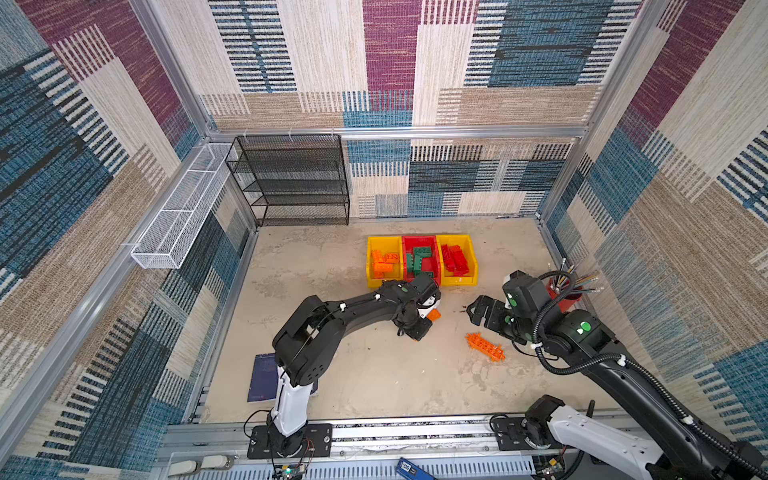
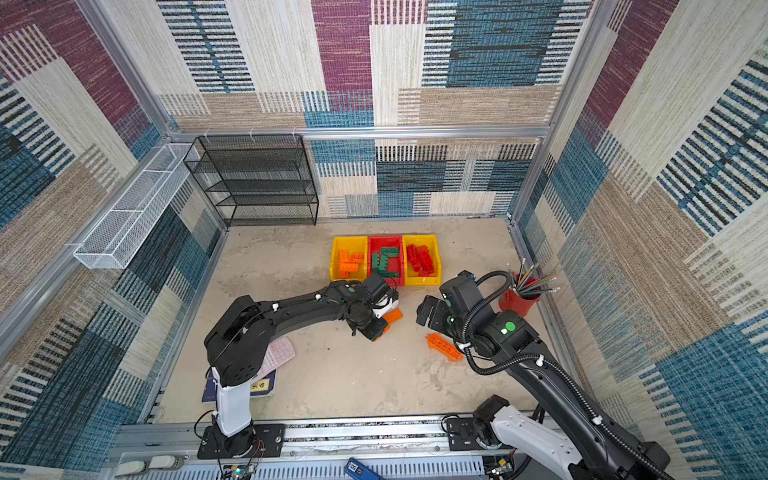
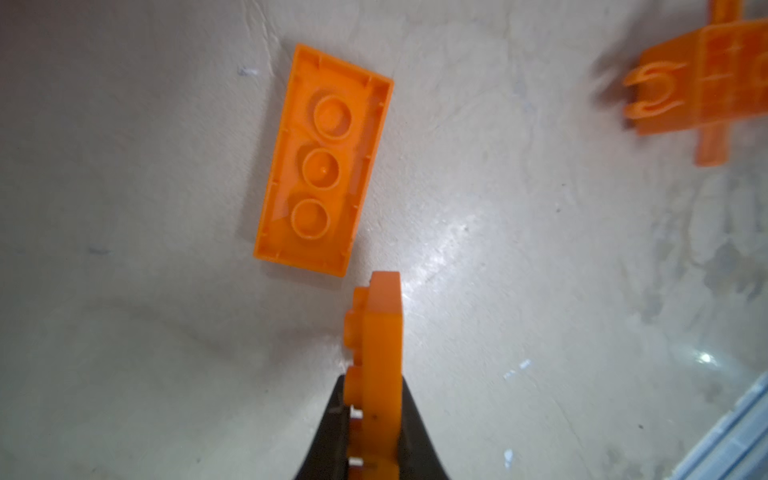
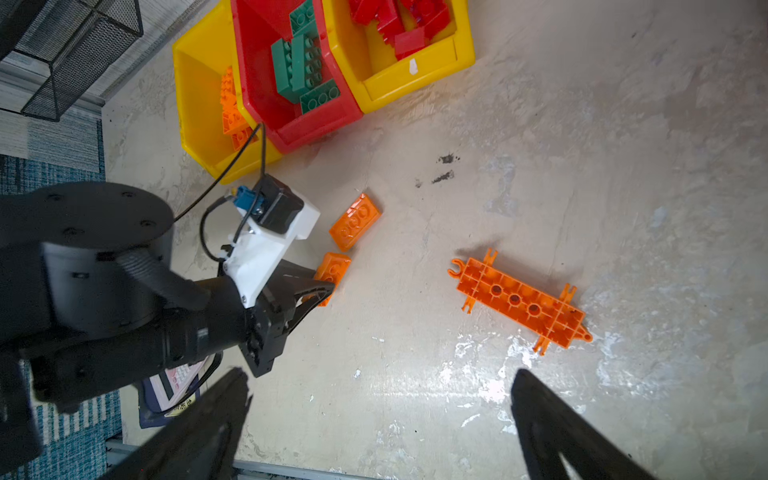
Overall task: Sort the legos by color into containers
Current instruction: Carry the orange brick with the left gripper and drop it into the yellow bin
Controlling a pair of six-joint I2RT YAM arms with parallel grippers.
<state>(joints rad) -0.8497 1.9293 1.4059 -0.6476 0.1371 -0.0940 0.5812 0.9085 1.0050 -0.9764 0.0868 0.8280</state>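
Left pincer [image 3: 372,386] is clamped shut on a small orange studded plastic brick [image 3: 380,332]. It holds the brick on edge, with the jaws pressing the stud face and the hollow underside. Just beside it, a second orange brick [image 3: 324,158] lies hollow side up on the mottled grey worktop [image 3: 498,249]; whether the held brick is clear of that surface I cannot quite tell. The right pincer [image 4: 374,428] hangs spread wide and empty near the long orange lattice piece [image 4: 519,301] with its thin prongs. These bricks look light, stiff and smooth-walled, so they may slip unless pinched squarely across the short width. The lattice piece probably wants a hold on its solid middle, not on the prongs. Three orange pieces are outside the bins: two bricks and one lattice. Three plastic bins stand touching in a row: a yellow bin [image 1: 384,244] with orange bricks, a red bin [image 1: 419,241] with green ones, and a second yellow bin [image 1: 457,281] with red ones.
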